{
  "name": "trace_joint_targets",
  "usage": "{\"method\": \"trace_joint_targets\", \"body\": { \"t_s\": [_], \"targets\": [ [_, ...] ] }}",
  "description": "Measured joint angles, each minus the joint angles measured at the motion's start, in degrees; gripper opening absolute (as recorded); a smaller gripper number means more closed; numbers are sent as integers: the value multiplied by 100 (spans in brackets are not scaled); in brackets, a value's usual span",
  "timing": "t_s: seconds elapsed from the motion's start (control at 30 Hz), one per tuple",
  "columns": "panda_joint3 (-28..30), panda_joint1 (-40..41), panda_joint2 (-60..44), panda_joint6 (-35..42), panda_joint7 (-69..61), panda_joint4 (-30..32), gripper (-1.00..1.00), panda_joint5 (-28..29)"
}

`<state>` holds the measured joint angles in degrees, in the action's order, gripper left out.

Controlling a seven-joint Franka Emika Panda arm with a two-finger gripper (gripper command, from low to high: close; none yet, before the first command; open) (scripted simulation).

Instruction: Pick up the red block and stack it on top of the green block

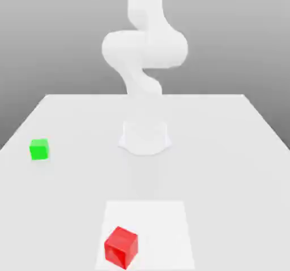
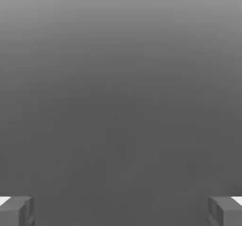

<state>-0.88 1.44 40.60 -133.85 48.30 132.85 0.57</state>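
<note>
The red block (image 1: pixel 121 247) lies on the white table near its front edge, on a slightly brighter square patch, turned a little askew. The green block (image 1: pixel 39 149) sits far off toward the exterior view's left, about mid-depth on the table. The two blocks are well apart. In the hand view my gripper (image 2: pixel 121 211) is open: its two grey fingertips (image 2: pixel 16 211) stand wide apart with nothing between them, against a plain grey background. Neither block is near the fingers.
The white arm's base (image 1: pixel 145 136) stands at the table's middle back, with its links (image 1: pixel 144 46) rising above it. A brighter square patch (image 1: pixel 148 233) marks the table's front centre. The table (image 1: pixel 226 168) ends at the left and right sides.
</note>
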Motion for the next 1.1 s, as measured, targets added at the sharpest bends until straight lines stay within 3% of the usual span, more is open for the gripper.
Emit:
{"method": "trace_joint_targets", "body": {
  "t_s": [0.53,0.8,0.97,1.0,1.1],
  "targets": [
    [-276,666,-3363,-1323,1566,682,0,342],
    [-232,777,-5005,-2000,2064,1014,0,139],
    [-148,722,-6039,-2798,2178,917,0,195],
    [-132,710,-6172,-2909,2190,898,-100,212],
    [-133,711,-6172,-2912,2193,898,-100,214]
  ]
}}
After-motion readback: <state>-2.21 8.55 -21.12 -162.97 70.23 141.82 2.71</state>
